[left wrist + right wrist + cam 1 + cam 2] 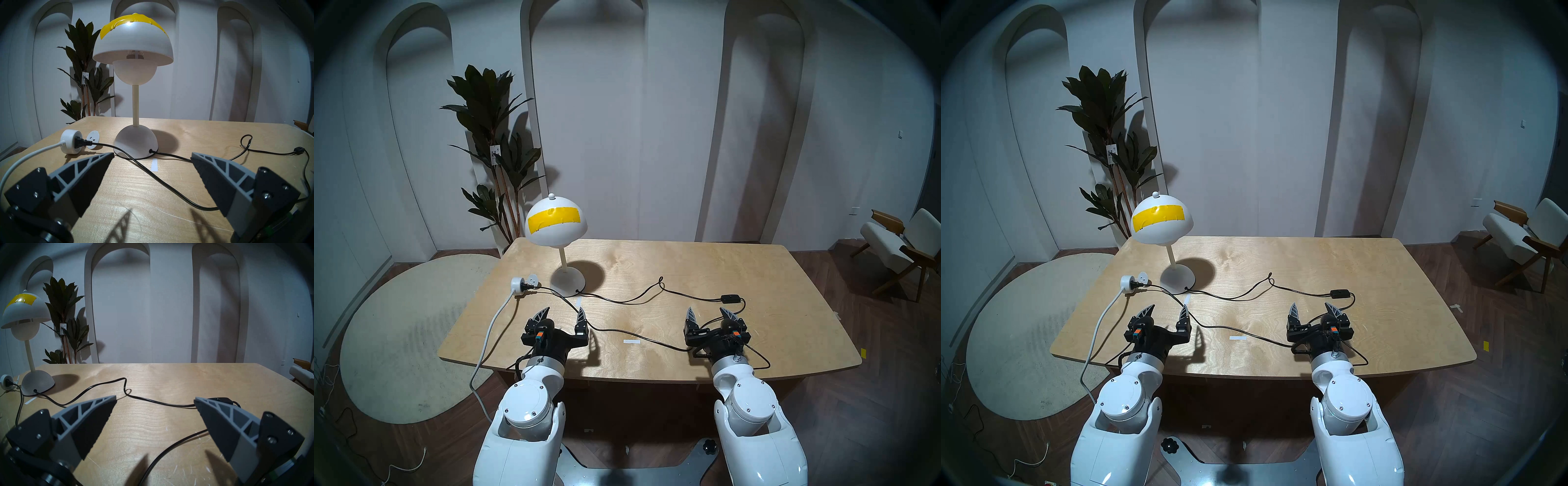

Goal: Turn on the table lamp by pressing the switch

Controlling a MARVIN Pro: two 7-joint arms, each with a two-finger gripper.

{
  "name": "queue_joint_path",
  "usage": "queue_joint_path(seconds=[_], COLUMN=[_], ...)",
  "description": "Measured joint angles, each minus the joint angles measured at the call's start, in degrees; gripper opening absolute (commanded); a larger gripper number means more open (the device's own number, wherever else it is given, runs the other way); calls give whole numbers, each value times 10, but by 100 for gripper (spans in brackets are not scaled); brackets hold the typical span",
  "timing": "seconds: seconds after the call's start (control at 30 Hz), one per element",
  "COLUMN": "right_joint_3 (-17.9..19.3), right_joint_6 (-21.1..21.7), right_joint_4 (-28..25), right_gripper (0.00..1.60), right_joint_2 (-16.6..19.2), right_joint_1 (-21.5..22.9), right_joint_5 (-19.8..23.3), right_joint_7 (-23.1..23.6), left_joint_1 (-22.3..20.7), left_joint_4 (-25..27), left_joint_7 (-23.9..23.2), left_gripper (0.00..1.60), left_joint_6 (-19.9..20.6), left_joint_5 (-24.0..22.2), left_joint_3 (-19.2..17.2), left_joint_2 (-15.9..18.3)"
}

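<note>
The white table lamp [555, 222] with a yellow tape rectangle on its dome stands unlit at the table's back left; it also fills the left wrist view as the lamp [134, 50]. Its black cord [629, 298] runs right to a small black inline switch [730, 298], seen too as the switch [1340, 293] and partly behind a finger as the switch [220, 399]. My right gripper [709, 313] stands open just short of the switch. My left gripper [563, 312] is open in front of the lamp base [136, 142], with the cord lying on the table below and beyond its fingers.
A round white socket [519, 283] with the lamp's plug in it lies left of the base, its white cable [487, 342] trailing off the table's front edge. White tape strips [631, 341] mark the wooden table [772, 325]. A plant [490, 135] and chair [897, 247] stand beyond.
</note>
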State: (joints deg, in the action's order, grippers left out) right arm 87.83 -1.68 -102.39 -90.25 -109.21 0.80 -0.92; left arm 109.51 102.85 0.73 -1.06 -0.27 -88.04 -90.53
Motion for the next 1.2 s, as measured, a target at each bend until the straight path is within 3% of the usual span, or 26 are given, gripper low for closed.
queue_joint_path(seconds=[0.5, 0.63, 0.77, 1.2], right_joint_3=[37, 50, 74, 117], right_joint_6=[7, 32, 82, 149], right_joint_4=[-4, -4, -2, 28], right_gripper=[160, 160, 160, 160], right_joint_2=[-13, -16, -20, -21], right_joint_1=[36, 51, 75, 136], right_joint_5=[110, 160, 244, 350], right_joint_7=[28, 36, 42, 38], left_joint_1=[0, 0, 0, 0], left_joint_4=[-1, -1, -2, -2], left_joint_7=[0, 0, 0, 0], left_gripper=[160, 160, 160, 160], left_joint_6=[0, 0, 0, 0], left_joint_5=[0, 0, 1, 1], left_joint_3=[0, 0, 0, 0], left_joint_2=[0, -1, -1, -1])
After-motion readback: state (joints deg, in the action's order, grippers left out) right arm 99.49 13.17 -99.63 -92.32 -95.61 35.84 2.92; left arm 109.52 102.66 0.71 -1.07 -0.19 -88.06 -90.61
